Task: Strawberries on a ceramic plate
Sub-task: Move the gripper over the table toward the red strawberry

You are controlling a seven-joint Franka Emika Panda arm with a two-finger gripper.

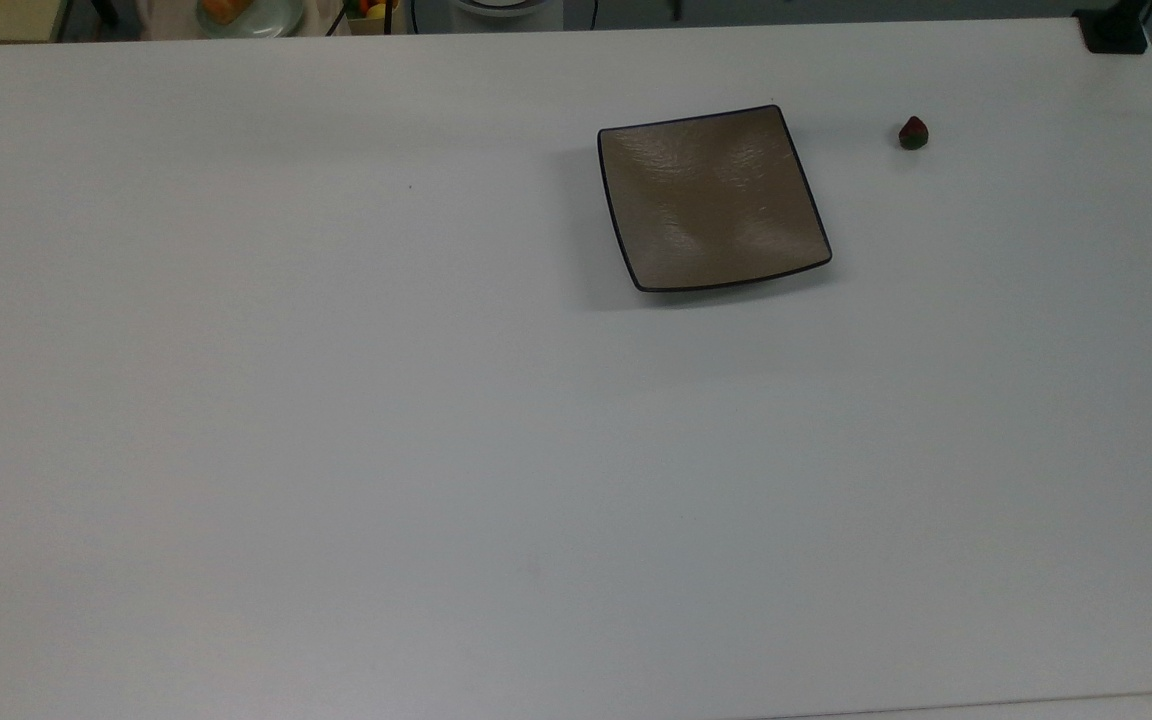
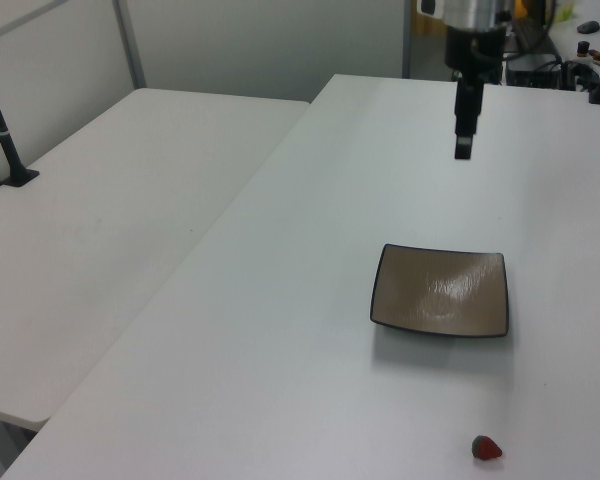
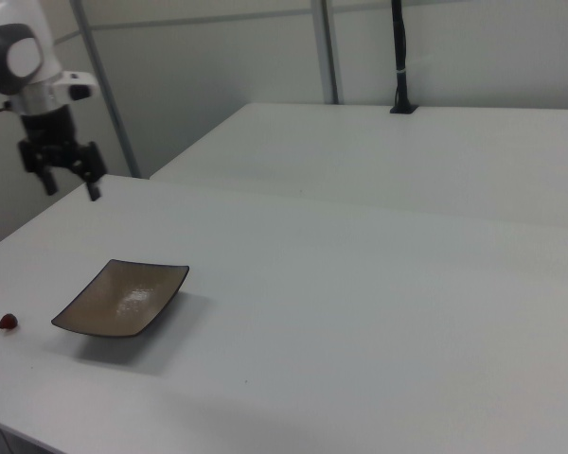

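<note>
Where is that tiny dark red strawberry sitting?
The tiny dark red strawberry lies on the white table, apart from the square taupe ceramic plate, toward the top view's right.

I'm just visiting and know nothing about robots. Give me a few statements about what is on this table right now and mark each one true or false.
1. The strawberry lies on the bare table, apart from the ceramic plate. True.
2. The ceramic plate already holds fruit. False: nothing lies on it.
3. The gripper is open and holds nothing. True.
4. The gripper is touching the strawberry. False: in the right view it hangs in the air above the table, beyond the plate, far from the strawberry.
5. The plate is round and white. False: it is square and brown with a thin dark rim.
</note>
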